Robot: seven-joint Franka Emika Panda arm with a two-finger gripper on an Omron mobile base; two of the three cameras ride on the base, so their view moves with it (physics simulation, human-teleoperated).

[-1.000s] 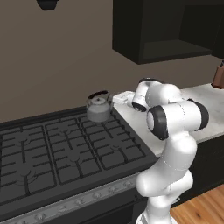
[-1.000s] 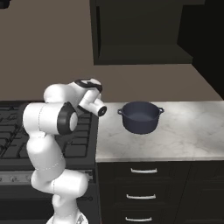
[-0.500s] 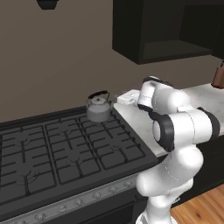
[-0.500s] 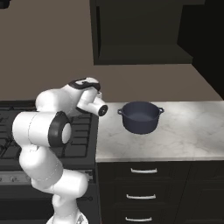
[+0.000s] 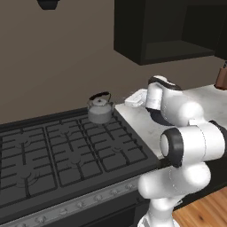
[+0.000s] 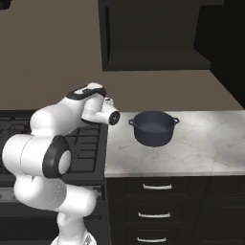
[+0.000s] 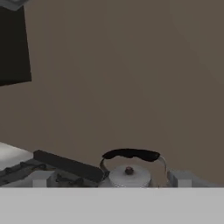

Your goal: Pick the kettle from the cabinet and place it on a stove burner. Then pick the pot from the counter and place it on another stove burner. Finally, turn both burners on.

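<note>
The kettle (image 5: pixel 100 108) sits on the far right burner of the stove (image 5: pixel 66 155) — upright, handle arched over its lid. The pot (image 6: pixel 153 127) rests on the worktop (image 6: pixel 201 143), right of the stove. Whether the fingers are apart or together — cannot tell.

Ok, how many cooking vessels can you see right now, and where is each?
2. The kettle stands on the back right corner of the stove; the pot sits on the counter right of the stove. Others may be hidden behind the arm.
</note>
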